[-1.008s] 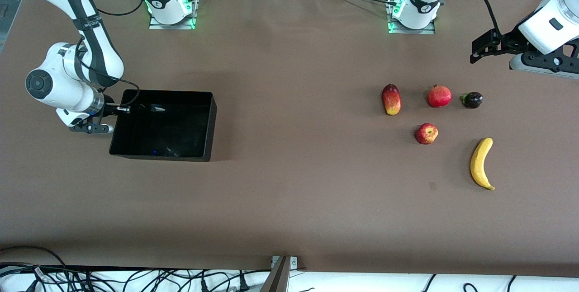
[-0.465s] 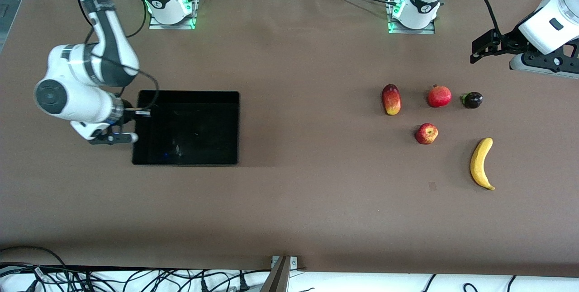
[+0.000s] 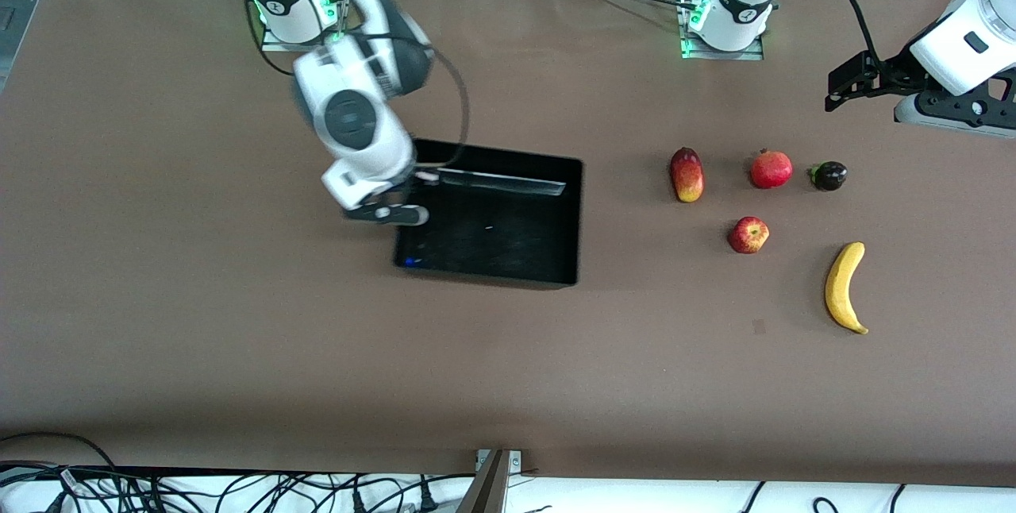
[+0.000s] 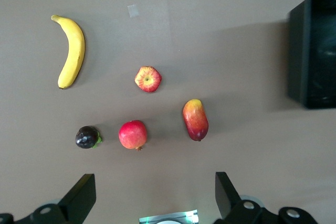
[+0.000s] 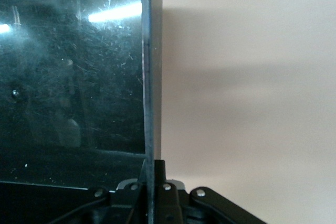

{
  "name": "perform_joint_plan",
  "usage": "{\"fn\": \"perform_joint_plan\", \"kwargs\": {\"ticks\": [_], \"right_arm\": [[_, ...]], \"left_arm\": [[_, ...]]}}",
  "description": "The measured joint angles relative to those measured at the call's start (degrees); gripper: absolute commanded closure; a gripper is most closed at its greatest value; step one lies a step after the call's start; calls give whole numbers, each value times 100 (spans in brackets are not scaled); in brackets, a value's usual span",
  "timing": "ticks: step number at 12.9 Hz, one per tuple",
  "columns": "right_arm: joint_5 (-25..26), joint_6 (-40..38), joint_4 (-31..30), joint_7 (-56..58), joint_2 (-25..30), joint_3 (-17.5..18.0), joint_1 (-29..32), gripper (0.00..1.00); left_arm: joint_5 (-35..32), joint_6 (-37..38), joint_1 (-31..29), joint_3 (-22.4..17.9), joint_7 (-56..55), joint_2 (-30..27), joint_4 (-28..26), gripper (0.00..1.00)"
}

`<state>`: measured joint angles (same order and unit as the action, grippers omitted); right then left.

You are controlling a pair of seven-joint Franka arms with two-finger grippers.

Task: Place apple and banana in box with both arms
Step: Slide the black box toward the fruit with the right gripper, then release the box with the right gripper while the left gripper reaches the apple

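The black box (image 3: 492, 237) hangs in the air near the middle of the table, its end wall (image 5: 151, 77) pinched in my right gripper (image 3: 410, 183), which is shut on it (image 5: 152, 170). The apple (image 3: 748, 234) and the banana (image 3: 844, 287) lie on the table toward the left arm's end, the banana nearer the front camera. My left gripper (image 3: 832, 92) hangs open and empty high above that end of the table. In the left wrist view, both fingers frame its opening (image 4: 153, 186) above the apple (image 4: 148, 78), the banana (image 4: 72, 51) and the box corner (image 4: 312, 56).
A red-yellow mango (image 3: 686, 174), a red pomegranate (image 3: 771, 169) and a small dark purple fruit (image 3: 829, 175) lie in a row, farther from the front camera than the apple. Both arm bases stand along the table's back edge.
My right arm has carried the box from the right arm's end of the table toward the middle, gripping its wall. The left arm and the fruits have not moved.
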<state>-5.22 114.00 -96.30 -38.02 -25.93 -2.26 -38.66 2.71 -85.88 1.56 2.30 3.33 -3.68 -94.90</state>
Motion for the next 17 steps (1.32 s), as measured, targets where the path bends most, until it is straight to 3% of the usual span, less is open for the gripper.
{"fn": "perform_joint_plan", "kwargs": {"ticks": [2, 5, 6, 7, 12, 14, 17], "right_arm": [[-1, 100, 331, -540, -491, -4, -526, 100], [-1, 851, 651, -849, -1089, -15, -810, 100], [-1, 984, 710, -849, -1169, -16, -831, 18], [-1, 1012, 743, -849, -1201, -17, -835, 0], [12, 799, 890, -839, -1132, -123, -850, 0], [13, 201, 1005, -812, -814, -507, -858, 0], [9, -787, 1058, -165, -10, -1439, -836, 0]], "left_arm": [[0, -4, 0, 0, 0, 0, 0, 0], [0, -6, -1, 0, 0, 0, 1, 0], [0, -6, -1, 1, 0, 0, 1, 0], [0, -6, 0, 4, 0, 0, 1, 0], [-3, -6, 8, 20, 0, 91, 0, 0], [-103, -18, 11, 22, 0, 288, 1, 0], [-293, -75, 29, 43, 0, 567, 73, 0]]}}
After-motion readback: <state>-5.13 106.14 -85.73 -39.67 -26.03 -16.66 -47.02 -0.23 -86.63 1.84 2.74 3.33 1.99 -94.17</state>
